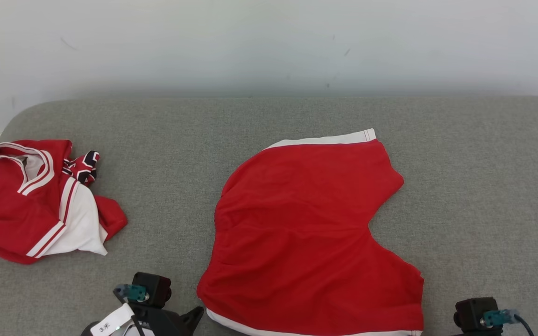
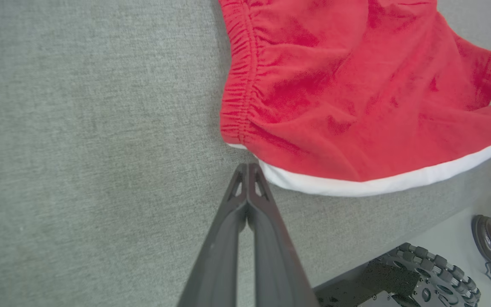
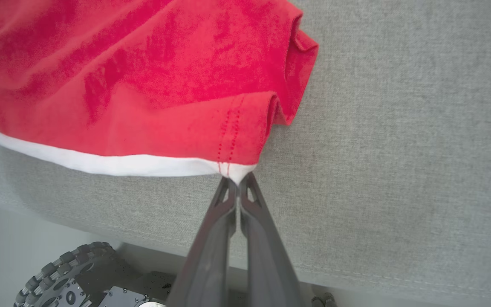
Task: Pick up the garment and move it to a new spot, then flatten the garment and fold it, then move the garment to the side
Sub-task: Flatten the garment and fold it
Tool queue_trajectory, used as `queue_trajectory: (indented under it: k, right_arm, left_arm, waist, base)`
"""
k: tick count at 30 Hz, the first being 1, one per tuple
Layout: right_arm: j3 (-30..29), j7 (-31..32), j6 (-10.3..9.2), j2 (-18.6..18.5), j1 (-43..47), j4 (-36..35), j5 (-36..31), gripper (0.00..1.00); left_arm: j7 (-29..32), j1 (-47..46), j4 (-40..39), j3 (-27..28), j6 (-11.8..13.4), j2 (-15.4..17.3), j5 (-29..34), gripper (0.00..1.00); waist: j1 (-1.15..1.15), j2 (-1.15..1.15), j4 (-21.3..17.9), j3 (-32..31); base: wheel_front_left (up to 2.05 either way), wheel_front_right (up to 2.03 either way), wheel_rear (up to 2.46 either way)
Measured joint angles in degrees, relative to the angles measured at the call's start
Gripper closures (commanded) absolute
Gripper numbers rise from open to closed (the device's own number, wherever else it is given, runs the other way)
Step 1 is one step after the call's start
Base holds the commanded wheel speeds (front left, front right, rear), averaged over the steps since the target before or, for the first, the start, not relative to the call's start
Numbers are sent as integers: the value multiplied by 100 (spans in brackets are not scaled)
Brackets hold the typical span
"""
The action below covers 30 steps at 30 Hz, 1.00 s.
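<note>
Flattening is being judged underway | garment (image 1: 306, 224) (soft, light, limp) lying spread on surface (image 1: 484, 186) | one near hem corner is being pinched by right claw (image 3: 237, 181) | the other is being touched by left claw (image 2: 247, 166), pressed together, hold unclear | corners being advised as grips
</note>
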Motion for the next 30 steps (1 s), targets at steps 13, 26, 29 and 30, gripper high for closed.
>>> queue_trajectory:
  k: [13, 26, 29, 30]
  right_arm:
    - [379, 283, -126, 214, 289, -160, -57, 0]
    - [423, 613, -234, 218, 422, -321, -279, 0]
    - [408, 665, -235, 220, 418, -328, -302, 0]
    - [416, 691, -235, 221, 415, -333, -303, 0]
  left_arm:
    - [100, 75, -180, 13, 2, 159, 5, 0]
    - [153, 47, -350, -16, -7, 137, 5, 0]
    - [197, -5, -309, -43, -47, 113, 5, 0]
    - [197, -8, -309, -43, -46, 105, 5, 0]
  waist:
    - [0, 0, 83, 39]
    - [0, 0, 34, 115]
    - [0, 0, -4, 157]
    - [0, 0, -16, 171]
  base:
    - [0, 0, 0]
    - [0, 0, 0]
    - [0, 0, 0]
    - [0, 0, 0]
